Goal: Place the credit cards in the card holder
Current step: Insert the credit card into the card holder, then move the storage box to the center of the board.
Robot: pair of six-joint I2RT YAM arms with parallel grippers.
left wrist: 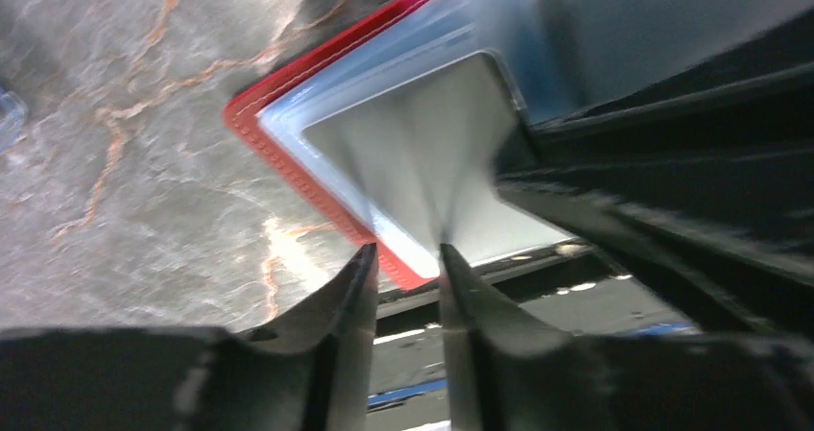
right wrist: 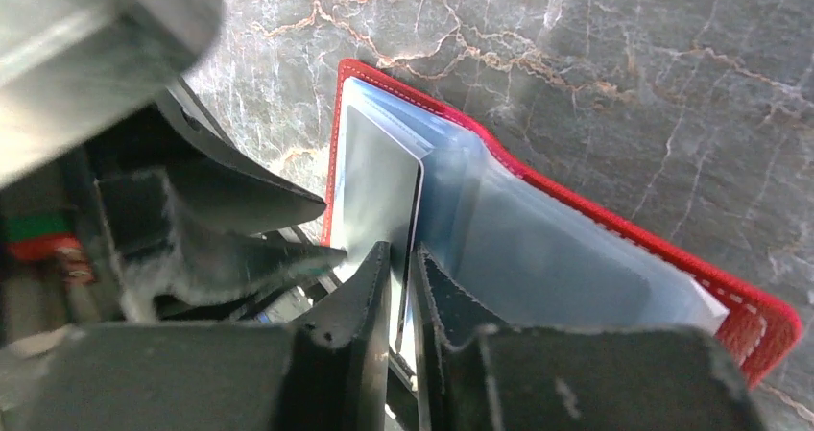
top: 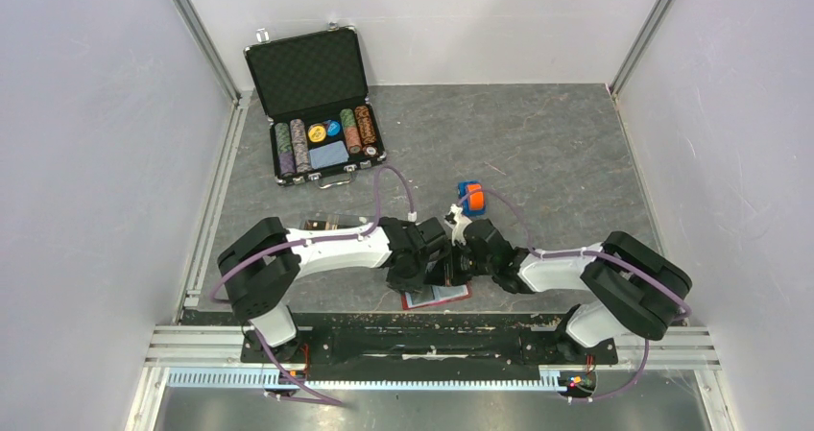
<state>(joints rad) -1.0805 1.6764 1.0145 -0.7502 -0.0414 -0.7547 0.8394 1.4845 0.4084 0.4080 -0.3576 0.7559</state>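
Note:
A red wallet (top: 437, 298) with clear sleeves lies open near the table's front edge, under both grippers. From it stands a thin stiff card (right wrist: 379, 191) with a pale glossy face; I cannot tell whether it is one of the credit cards. My right gripper (right wrist: 401, 249) is shut on the card's edge. My left gripper (left wrist: 406, 249) is open just beside it, and the card (left wrist: 422, 153) touches only the tip of one finger. The card holder (top: 324, 225), a small clear tray, peeks out behind the left forearm.
A black briefcase (top: 317, 105) stands open at the back left, holding rows of chips and a pale blue card (top: 329, 155). A small orange and blue object (top: 469, 197) lies just beyond the right gripper. The front rail (top: 432, 340) runs close in front of the wallet.

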